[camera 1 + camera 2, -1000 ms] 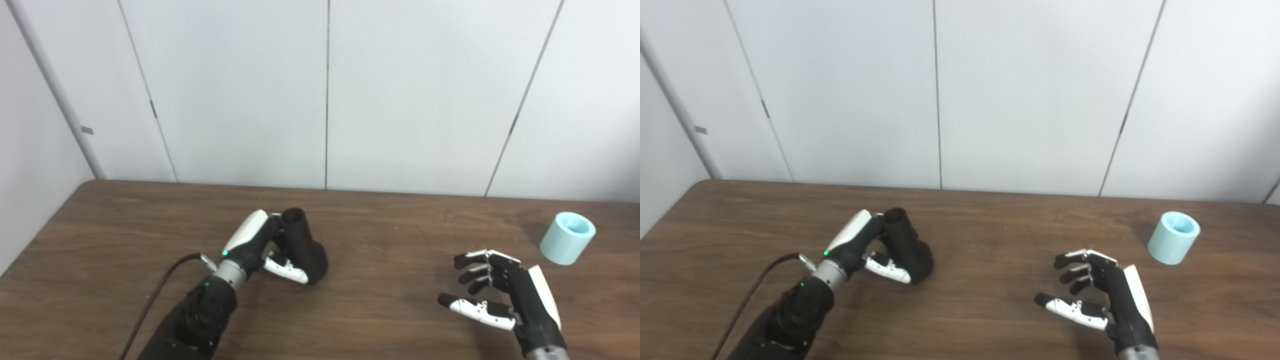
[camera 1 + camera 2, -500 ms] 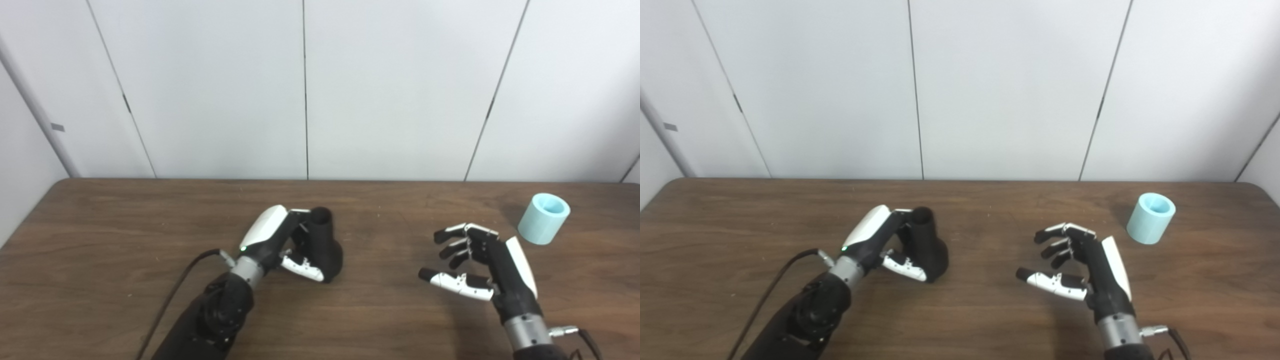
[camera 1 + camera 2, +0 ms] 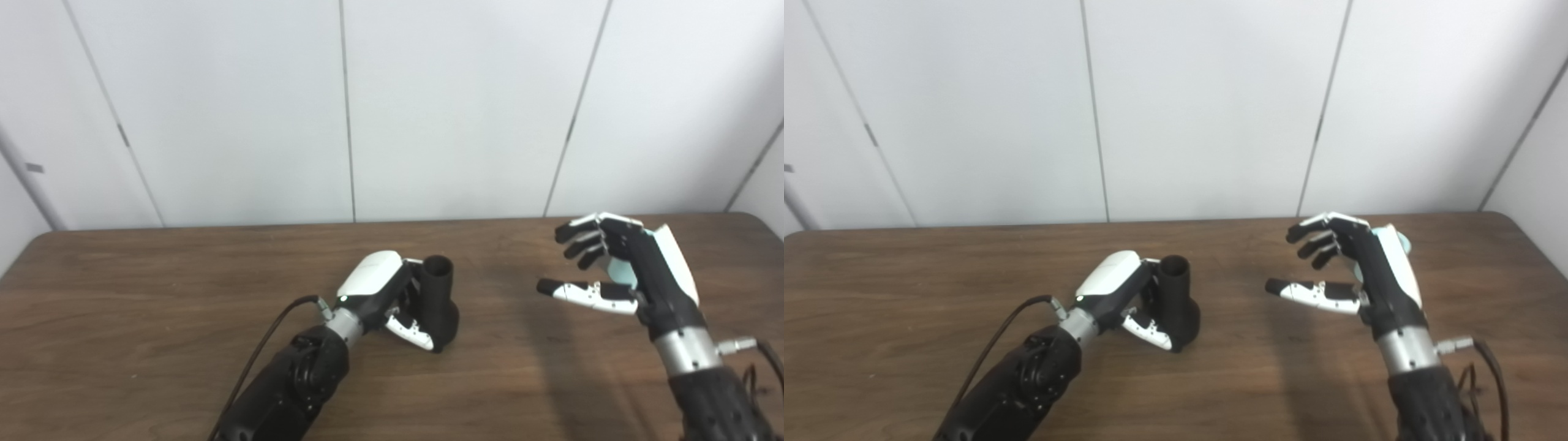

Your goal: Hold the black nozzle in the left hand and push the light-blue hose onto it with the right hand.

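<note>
the black nozzle point(image 3: 440, 300) is gripped on the counter point(image 3: 153, 294) by the left hand point(image 3: 392, 294), while the light-blue hose point(image 3: 618, 271) is not yet grasped by the spread, empty right hand point(image 3: 618, 269).

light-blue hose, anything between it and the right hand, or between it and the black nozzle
Nothing visible blocks either path. The right hand is open and sits in front of the light-blue hose, hiding most of it; contact can't be judged. Only bare table lies between there and the black nozzle, gripped by the left hand.
</note>
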### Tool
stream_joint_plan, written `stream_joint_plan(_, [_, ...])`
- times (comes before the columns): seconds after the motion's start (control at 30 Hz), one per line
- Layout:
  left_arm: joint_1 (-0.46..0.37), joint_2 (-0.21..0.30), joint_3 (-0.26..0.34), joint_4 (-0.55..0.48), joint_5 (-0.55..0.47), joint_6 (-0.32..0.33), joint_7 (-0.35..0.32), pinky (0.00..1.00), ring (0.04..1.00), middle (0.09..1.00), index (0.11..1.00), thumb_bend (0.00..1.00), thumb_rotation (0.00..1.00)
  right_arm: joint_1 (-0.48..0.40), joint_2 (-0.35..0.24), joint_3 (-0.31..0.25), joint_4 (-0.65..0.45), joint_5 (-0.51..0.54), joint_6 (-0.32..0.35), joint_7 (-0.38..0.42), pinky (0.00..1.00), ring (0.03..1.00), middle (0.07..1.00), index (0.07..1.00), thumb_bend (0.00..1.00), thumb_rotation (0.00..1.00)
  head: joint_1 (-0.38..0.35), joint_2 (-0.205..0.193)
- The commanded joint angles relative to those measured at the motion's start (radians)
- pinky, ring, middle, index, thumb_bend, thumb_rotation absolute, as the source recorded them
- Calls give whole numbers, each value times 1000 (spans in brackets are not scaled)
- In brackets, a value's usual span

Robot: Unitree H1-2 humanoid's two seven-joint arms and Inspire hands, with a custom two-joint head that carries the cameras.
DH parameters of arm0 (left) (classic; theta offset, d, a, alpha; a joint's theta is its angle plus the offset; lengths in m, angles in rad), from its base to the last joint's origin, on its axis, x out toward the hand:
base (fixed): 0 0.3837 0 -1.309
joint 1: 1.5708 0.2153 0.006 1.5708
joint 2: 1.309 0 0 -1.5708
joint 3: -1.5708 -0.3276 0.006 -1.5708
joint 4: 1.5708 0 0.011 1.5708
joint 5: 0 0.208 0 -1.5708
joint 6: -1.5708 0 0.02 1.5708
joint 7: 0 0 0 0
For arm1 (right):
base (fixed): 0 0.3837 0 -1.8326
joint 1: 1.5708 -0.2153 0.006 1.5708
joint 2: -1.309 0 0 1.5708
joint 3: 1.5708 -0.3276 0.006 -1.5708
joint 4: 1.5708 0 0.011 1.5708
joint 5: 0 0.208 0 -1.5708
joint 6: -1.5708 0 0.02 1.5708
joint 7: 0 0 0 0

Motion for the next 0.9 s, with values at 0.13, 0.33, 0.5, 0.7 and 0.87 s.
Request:
stream_joint_plan(0.13, [69, 48, -44, 63, 47, 24, -62, 363, 415, 423, 509, 523, 0, -193, -260, 40, -10, -57, 217, 219, 575, 722, 826, 740, 722, 167, -122, -38])
stream_joint_plan(0.33, [85, 93, -32, 66, 31, -19, -62, 479, 499, 489, 480, 526, 0, -358, -342, 78, 89, -227, 264, 383, 684, 831, 914, 858, 891, 219, -281, -92])
stream_joint_plan(0.5, [95, 119, -28, 96, 16, -69, -52, 488, 508, 495, 476, 525, 0, -476, -347, 118, 221, -455, 264, 567, 763, 914, 982, 916, 911, 199, -347, -146])
stream_joint_plan(0.7, [85, 137, -31, 156, -10, -132, -56, 486, 509, 473, 494, 525, 0, -554, -359, 166, 464, -543, 263, 494, 814, 931, 994, 932, 904, 213, -374, -161])
stream_joint_plan(0.87, [83, 146, -33, 173, -7, -140, -56, 469, 497, 458, 503, 524, 0, -576, -350, 167, 549, -570, 264, 534, 862, 956, 1000, 936, 896, 218, -376, -165])
